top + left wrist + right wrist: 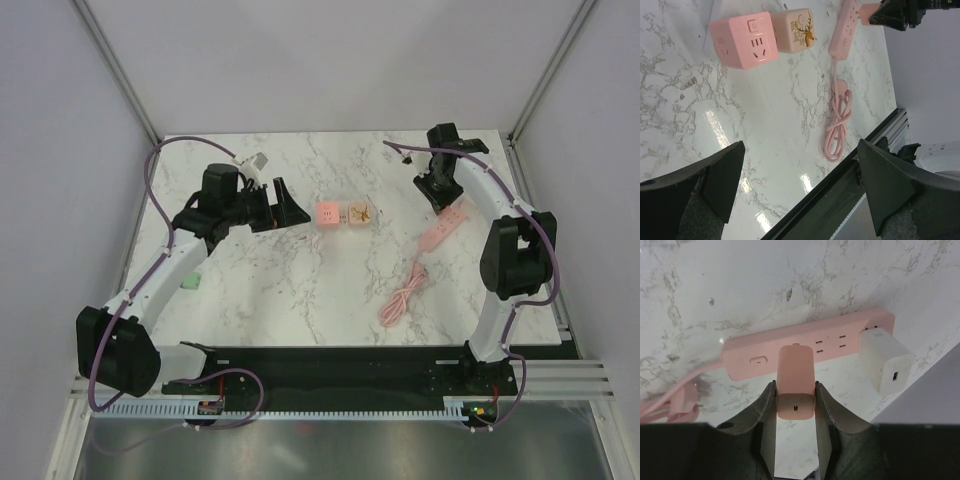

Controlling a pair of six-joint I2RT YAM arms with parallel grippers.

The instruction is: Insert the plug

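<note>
A pink power strip [810, 345] lies on the marble table at the right [445, 228], its pink cord coiled [400, 298] in front. My right gripper [795, 395] is shut on a pink plug adapter [795, 385], whose front end is still held above the strip. A white charger [885, 360] sits plugged in at the strip's far end. My left gripper [800, 185] is open and empty, hovering above the table left of centre [285, 205]. The strip also shows in the left wrist view [845, 27].
A pink cube socket [326, 214] and a beige cube with a deer print [360, 212] stand mid-table. A small green block [190, 281] lies at the left by the left arm. The table's right edge runs close to the strip.
</note>
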